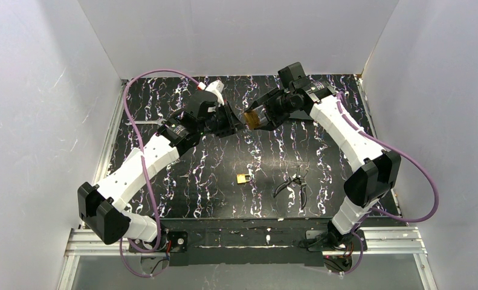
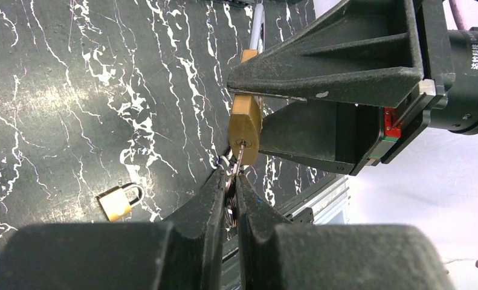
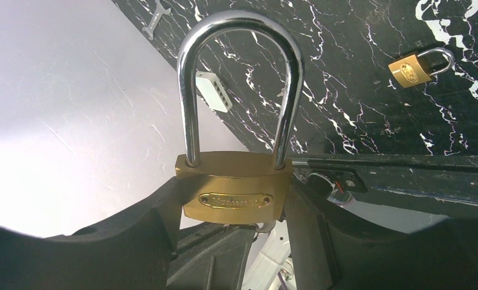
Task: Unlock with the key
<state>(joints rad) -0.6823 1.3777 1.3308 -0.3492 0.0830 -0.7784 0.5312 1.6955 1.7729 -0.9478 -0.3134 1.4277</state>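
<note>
**Inspection: key seated in the keyhole of the held padlock**

My right claw (image 1: 254,119) is clamped on the large brass padlock (image 3: 236,196). One finger presses on each side of its body, and it is held off the surface (image 1: 212,181). Both legs of its steel shackle (image 3: 241,36) sit in the body.

My left claw (image 2: 231,176) meets that padlock from the opposite side. Its fingers are pinched together on the key (image 2: 239,160). The key's head is between my fingertips and its blade runs straight into the keyhole (image 2: 243,144) in the padlock's bottom face. I cannot tell how far the blade has entered.

Other items, located from the large padlock:
- A small brass padlock (image 1: 243,179) lies flat on the surface, well apart and nearer my arm bases.
- Black-handled pliers (image 1: 293,184) lie on the surface, nearer my bases and off to my right. They are near the small padlock but not touching it.
- A silver wrench (image 3: 156,15) lies on the surface, well apart, seen past the shackle in my right wrist view.
</note>
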